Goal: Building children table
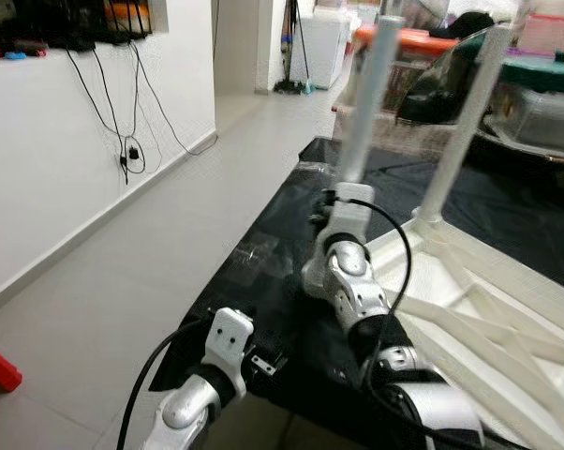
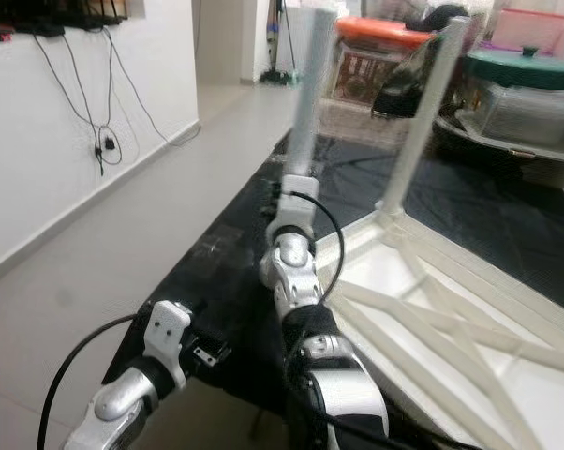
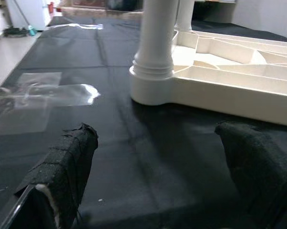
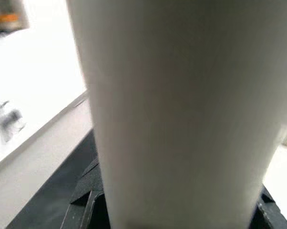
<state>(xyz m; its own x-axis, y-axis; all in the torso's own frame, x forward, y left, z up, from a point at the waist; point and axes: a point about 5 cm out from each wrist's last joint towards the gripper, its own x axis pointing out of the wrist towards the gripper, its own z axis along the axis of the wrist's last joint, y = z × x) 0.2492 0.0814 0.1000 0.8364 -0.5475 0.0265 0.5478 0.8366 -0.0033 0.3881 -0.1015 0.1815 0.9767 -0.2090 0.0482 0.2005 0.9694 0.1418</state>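
At the near corner of the upturned white children's table, the right hand is closed around a pale table leg — the right wrist view is nearly all white cylinder, pressed up close, with a black finger edge showing at either side. That leg stands upright from the corner socket, blurred in both eye views. A black cable loops off the right wrist and back along the silver forearm.

Lower and nearer the robot, the left hand hovers above the black sheet, holding nothing; its two padded fingers stand well apart, pointed at the corner where the leg's ringed foot meets the tabletop frame. The left arm reaches in over the sheet's near edge.

The children's table lies upside down on the black sheet, its ribbed underside facing up, and a second leg rises from the next corner further back. Patches of clear tape glint on the sheet beside it.

Beyond the sheet — storage boxes, one with an orange lid and one with a green lid. To the left runs pale tiled floor and a white wall with black cords hanging down it.
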